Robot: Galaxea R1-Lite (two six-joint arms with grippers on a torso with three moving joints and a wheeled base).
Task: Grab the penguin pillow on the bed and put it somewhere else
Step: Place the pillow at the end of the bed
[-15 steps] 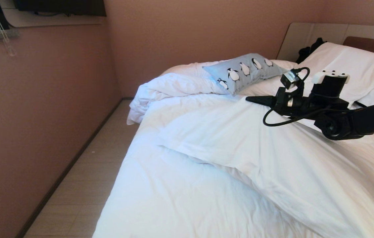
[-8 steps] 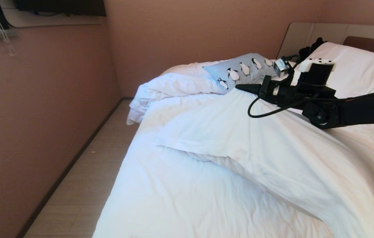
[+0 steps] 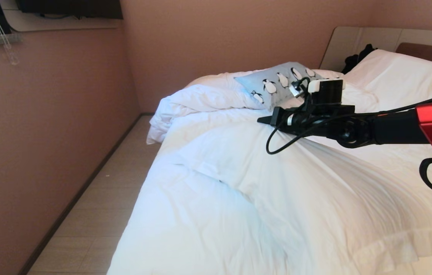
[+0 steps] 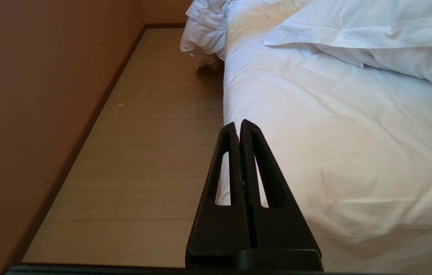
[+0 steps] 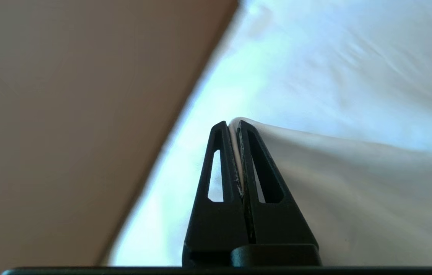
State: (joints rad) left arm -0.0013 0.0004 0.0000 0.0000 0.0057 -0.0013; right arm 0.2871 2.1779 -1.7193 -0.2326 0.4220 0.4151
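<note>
The penguin pillow (image 3: 279,81) lies at the far side of the bed (image 3: 200,233), propped on the rumpled duvet. My right gripper (image 3: 264,119) hangs just in front of and below it, apart from it. It is shut on the thin edge of a large white pillow (image 3: 315,179), which stretches from the jaws across the bed. The right wrist view shows that white cloth (image 5: 334,175) pinched between the fingers of the right gripper (image 5: 233,124). My left gripper (image 4: 237,124) is shut and empty, low beside the bed's edge (image 4: 315,126) over the floor.
A pink wall (image 3: 47,133) runs along a narrow strip of wooden floor (image 3: 97,214) left of the bed. Another white pillow (image 3: 399,76) and a dark item (image 3: 355,57) lie by the headboard (image 3: 426,51). Bunched duvet (image 3: 193,105) hangs over the far left corner.
My right gripper has swung left toward the penguin pillow and slightly down. It drags the white pillow with it, which is now pulled taut across the bed. The penguin pillow has not moved.
</note>
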